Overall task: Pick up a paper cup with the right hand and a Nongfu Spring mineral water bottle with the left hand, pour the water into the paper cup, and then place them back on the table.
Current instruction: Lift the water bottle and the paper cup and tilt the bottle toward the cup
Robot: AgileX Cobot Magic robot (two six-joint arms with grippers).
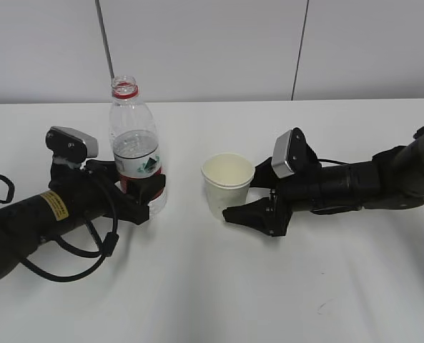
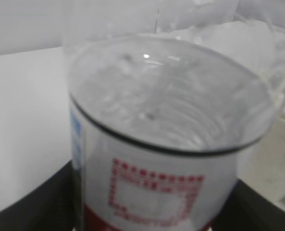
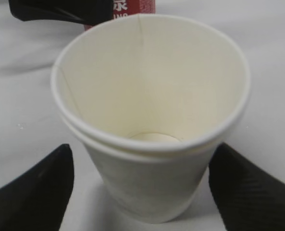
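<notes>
Exterior view shows right end effector spread around paper cup (untouched), left end effector pinching bottle.

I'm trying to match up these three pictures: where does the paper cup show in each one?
Exterior view: paper cup stands centre, on the table.
Left wrist view: pale sliver at the right edge, behind the water bottle.
Right wrist view: fills the centre.
Shared landmark: the bottle's red label.

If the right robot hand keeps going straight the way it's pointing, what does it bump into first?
The paper cup. The right hand has its open fingers on either side of the cup, so the cup sits directly ahead. Beyond it stands the water bottle, though how far behind is hard to judge.
</notes>
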